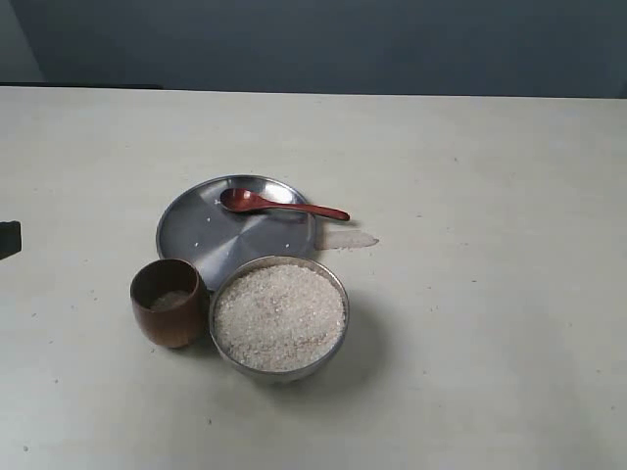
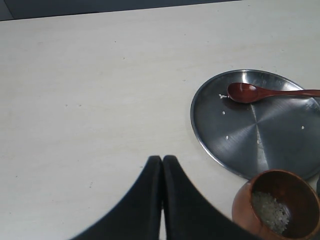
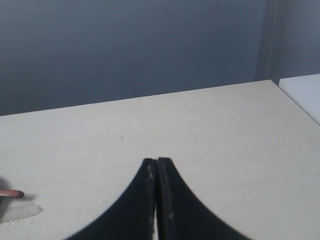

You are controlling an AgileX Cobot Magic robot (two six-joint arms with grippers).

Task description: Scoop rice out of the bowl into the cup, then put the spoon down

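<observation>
Evidently nothing is in hand: the spoon [image 1: 279, 205] lies on the flat steel plate [image 1: 171, 230]. Its small oval end sits near the plate's 12 o'clock and its handle runs out toward 3 o'clock, with the tip past the rim. Lying that way, the handle overhangs and offers a free end to pinch, which I judge convenient for any pickup.

With the bowl [image 1: 343, 294] as the dial's centre in the exterior view, the plate is at about 11 o'clock. The cup [image 1: 168, 331] stands at 9 o'clock, just beside the bowl and perhaps touching. That closeness keeps the carry from bowl to cup short. The rice [image 1: 279, 315] fills the bowl nearly to the rim. A small amount sits at the cup's bottom, and a few stray grains [image 2: 223, 112] dot the plate.

The left gripper [image 2: 162, 160] has its jaws pressed together, holds nothing, and hangs over bare table [image 1: 490, 343] clear of the plate. The right gripper [image 3: 157, 162] is likewise closed and empty, well apart from the dishes. With rice in the cup and the spoon at rest, the task looks to be either finished or between scoops.
</observation>
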